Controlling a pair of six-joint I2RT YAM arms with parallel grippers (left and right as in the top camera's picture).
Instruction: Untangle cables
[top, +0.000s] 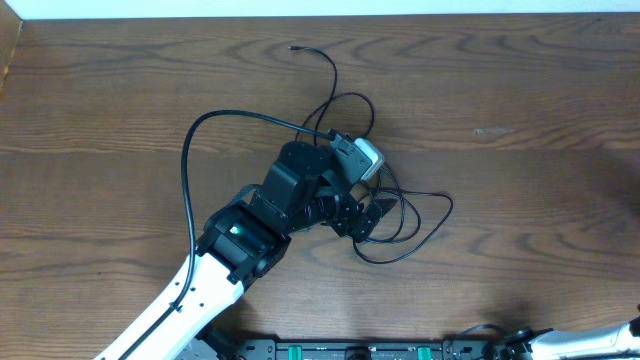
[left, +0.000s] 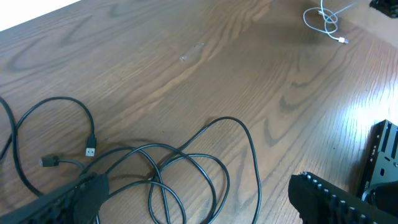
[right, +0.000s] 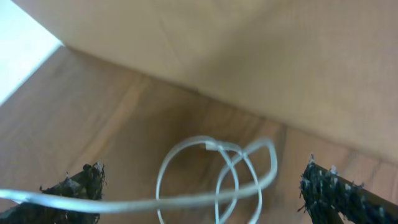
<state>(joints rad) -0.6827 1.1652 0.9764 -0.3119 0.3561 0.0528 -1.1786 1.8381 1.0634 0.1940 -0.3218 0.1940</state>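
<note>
The thin black cable (left: 227, 118) lies in loose crossing loops on the wooden table, with two small plugs (left: 90, 149) at the left. My left gripper (left: 199, 202) hovers open well above these loops, one finger on either side. In the overhead view the left gripper (top: 368, 215) sits over the loops, and one cable end (top: 293, 47) trails toward the far edge. The white cable (right: 211, 145) lies looped on the table between the open fingers of my right gripper (right: 205, 193). A blurred strand crosses toward the left finger (right: 74, 190). From the left wrist the white cable (left: 326, 18) shows far off, apart from the black one.
A thicker black robot cable (top: 186, 160) arcs from the left arm to its wrist camera (top: 358, 155). Only a bit of the right arm (top: 600, 342) shows at the overhead's bottom right. A light wall (right: 249, 56) rises behind the white cable.
</note>
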